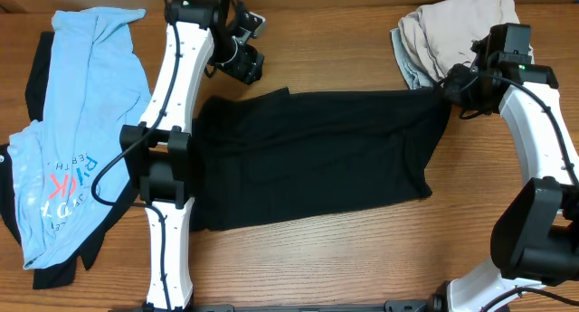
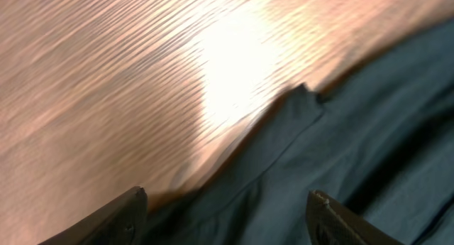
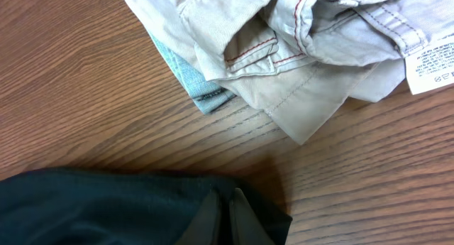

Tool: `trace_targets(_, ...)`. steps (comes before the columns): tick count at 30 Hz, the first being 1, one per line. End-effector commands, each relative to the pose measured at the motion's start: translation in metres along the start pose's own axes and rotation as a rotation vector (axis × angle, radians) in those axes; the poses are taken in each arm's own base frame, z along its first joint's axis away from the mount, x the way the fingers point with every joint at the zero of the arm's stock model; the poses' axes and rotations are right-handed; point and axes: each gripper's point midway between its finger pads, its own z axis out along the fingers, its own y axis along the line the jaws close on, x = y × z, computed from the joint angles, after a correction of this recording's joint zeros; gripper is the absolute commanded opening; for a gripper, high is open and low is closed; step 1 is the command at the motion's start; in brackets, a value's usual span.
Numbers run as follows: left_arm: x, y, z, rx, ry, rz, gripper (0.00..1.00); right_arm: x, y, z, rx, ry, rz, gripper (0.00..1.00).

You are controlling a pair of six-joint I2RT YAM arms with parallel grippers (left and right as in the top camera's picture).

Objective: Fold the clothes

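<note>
Left tool [image 2: 227,200] wide, right tool [image 3: 225,204] tight

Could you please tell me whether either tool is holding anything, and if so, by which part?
The right tool pinches the black garment at its far right corner; the left tool is open above it, holding nothing.

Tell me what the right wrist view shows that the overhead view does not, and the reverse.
Only right wrist: the white printed care label and red stitching on the crumpled beige fabric garment. Only overhead: the light-blue printed tee, the white left arm and white right arm. Both: the plain black soft garment, that beige garment, the brown wooden table.
</note>
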Motion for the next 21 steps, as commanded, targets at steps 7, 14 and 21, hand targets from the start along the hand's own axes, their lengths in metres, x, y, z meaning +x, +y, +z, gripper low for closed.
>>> trace_targets(7, 0.033, -0.016, 0.075, 0.152, 0.126, 0.164, 0.73, -0.006, -0.001, -0.006, 0.013, -0.021, -0.014, 0.04)
trace_targets(14, 0.049, 0.0, 0.084, 0.078, 0.208, 0.168, 0.7, -0.005, -0.005, -0.006, 0.03, -0.018, -0.026, 0.04)
trace_targets(21, 0.05, 0.004, 0.084, 0.056, 0.218, 0.184, 0.09, -0.005, -0.005, -0.006, 0.03, -0.018, -0.026, 0.04)
